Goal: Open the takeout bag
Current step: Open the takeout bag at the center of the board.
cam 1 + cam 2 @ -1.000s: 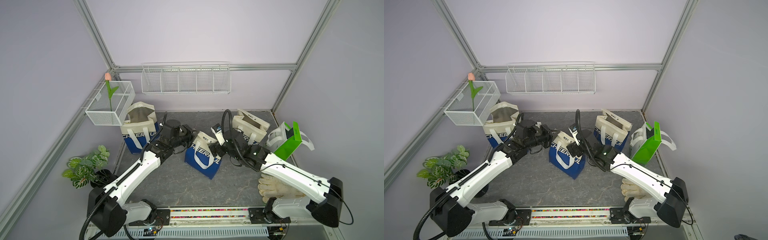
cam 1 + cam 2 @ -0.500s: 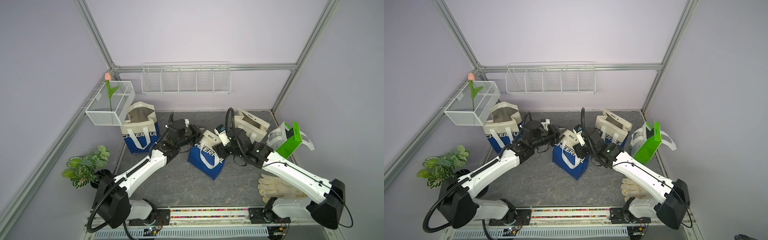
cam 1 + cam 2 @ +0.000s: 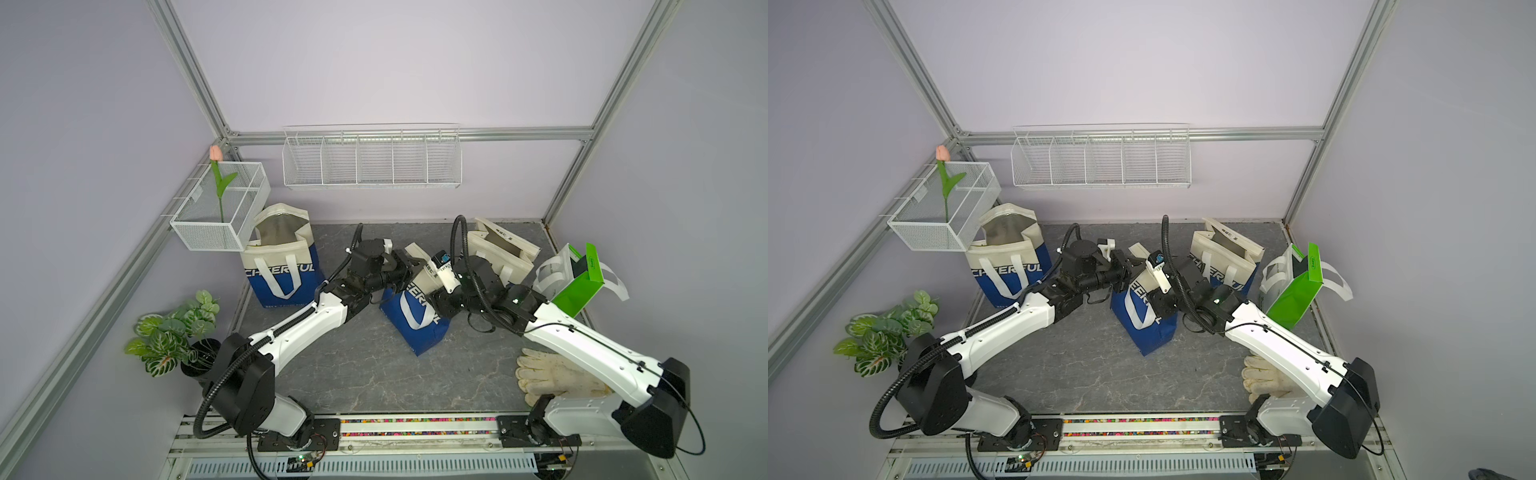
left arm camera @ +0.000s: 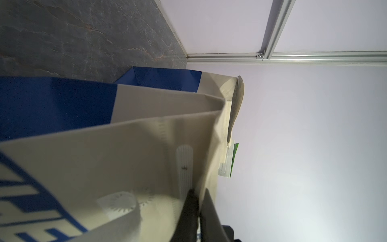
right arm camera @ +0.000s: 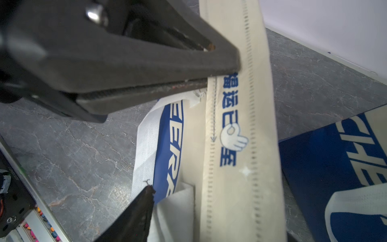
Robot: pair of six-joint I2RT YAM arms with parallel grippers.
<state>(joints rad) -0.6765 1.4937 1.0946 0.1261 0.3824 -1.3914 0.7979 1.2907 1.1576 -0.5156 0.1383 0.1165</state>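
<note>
Bag point(image 3: 415, 320), mid-table, shows part of "CHEERFUL"; its flap point(image 5: 236, 136) bears blue Chinese characters. Rear bag point(image 3: 282, 266) reads "CHEERFUL". Since a second ago left gripper point(image 4: 199, 193) has come onto the bag's cream rim point(image 4: 213, 146), pinched shut. Right gripper point(image 5: 192, 128) jaws stand apart at the flap; contact unclear.

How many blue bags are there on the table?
3. The left bag stands open by the wire basket; the middle bag is in the centre, nearest the front; the right bag sits further back, beside the green bag. None seems hidden.
</note>
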